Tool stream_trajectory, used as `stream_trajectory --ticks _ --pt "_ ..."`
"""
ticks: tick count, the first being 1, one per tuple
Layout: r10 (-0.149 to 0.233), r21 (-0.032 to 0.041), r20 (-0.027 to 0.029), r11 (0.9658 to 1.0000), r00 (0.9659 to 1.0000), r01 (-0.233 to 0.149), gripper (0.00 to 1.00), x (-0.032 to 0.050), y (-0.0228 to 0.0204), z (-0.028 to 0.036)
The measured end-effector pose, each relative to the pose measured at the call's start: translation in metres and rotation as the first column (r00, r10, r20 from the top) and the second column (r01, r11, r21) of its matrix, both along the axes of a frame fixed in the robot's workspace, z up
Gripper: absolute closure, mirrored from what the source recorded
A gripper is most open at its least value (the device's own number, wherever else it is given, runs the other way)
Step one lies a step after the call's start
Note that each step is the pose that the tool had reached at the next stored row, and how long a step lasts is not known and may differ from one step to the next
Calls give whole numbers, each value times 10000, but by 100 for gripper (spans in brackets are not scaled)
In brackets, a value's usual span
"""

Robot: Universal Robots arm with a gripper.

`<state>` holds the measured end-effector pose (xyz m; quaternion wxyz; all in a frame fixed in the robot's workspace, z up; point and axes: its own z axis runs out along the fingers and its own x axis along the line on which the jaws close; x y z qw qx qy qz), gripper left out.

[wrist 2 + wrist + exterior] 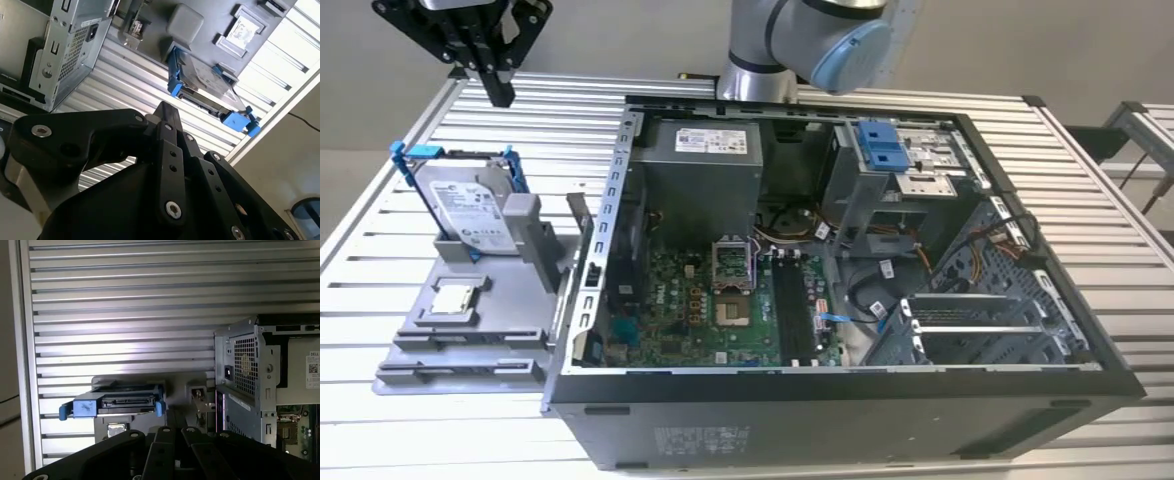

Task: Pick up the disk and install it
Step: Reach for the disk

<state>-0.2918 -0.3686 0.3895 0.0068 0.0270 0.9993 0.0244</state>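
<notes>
The tool (500,97), fingers pinched narrow and empty, hangs over the worktop (1067,190). Below it, the disk (460,205) leans in a grey holder (467,320). The exterior view shows its label; the first wrist view, its connector edge.

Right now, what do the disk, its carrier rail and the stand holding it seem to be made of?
The disk: likely metal, silver-grey sheen, white paper-like label. The carrier rail: probably plastic, uniform bright blue. The stand: looks like matte grey plastic, possibly printed; uncertain.
</notes>
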Motion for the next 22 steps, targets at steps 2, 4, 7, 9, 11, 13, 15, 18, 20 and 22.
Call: stream_trajectory --ticks 2,4,7,9,11,13,15,18,20,22 --pt "-1 0 0 10000 10000 1 100 -1 0 0" --pt "-2 1 1 10000 10000 2 100 -6 0 0" --pt "-1 0 0 10000 10000 1 100 -17 0 0" --pt "-1 0 0 10000 10000 1 100 -23 0 0" --pt "-1 0 0 10000 10000 1 100 -29 0 -1" --pt "-1 0 0 10000 10000 1 100 -32 0 -1" --pt "-2 0 0 10000 10000 2 100 -35 0 -1" --pt "-1 0 0 10000 10000 1 100 -35 0 -1" --pt "-1 0 0 10000 10000 1 100 -35 0 -1" --pt "-1 1 1 10000 10000 1 100 -35 0 -1"
